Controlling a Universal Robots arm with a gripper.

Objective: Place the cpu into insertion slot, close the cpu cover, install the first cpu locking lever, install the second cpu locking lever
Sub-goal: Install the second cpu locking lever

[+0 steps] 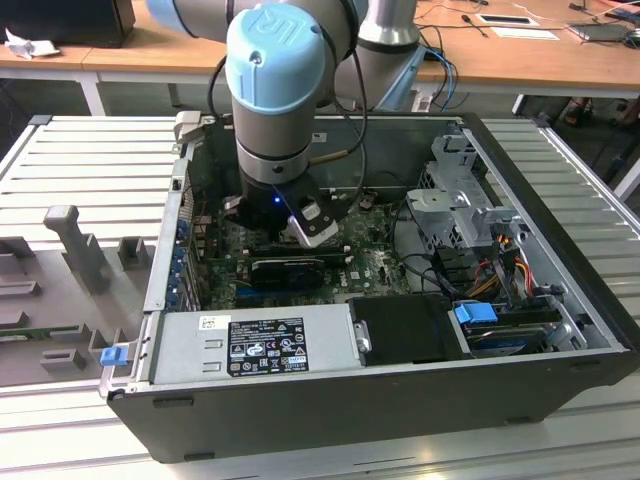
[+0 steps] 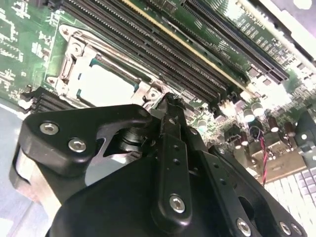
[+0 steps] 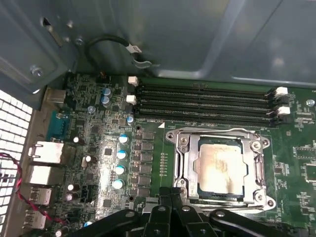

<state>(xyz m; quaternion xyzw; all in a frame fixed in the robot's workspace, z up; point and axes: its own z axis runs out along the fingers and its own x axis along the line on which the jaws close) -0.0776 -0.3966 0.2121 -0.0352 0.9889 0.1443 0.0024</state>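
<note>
The cpu sits in the insertion slot with the cpu cover closed down around it.

In the second wrist view the end effector has its black fingers drawn together, holding nothing, the tip right at the edge of the cover's metal frame. Beside the slot run the long black memory slots; farther from it stand blue-topped capacitors and the rear port blocks. In the exterior view the arm reaches down into the open computer case, just above the black graphics card.
</note>
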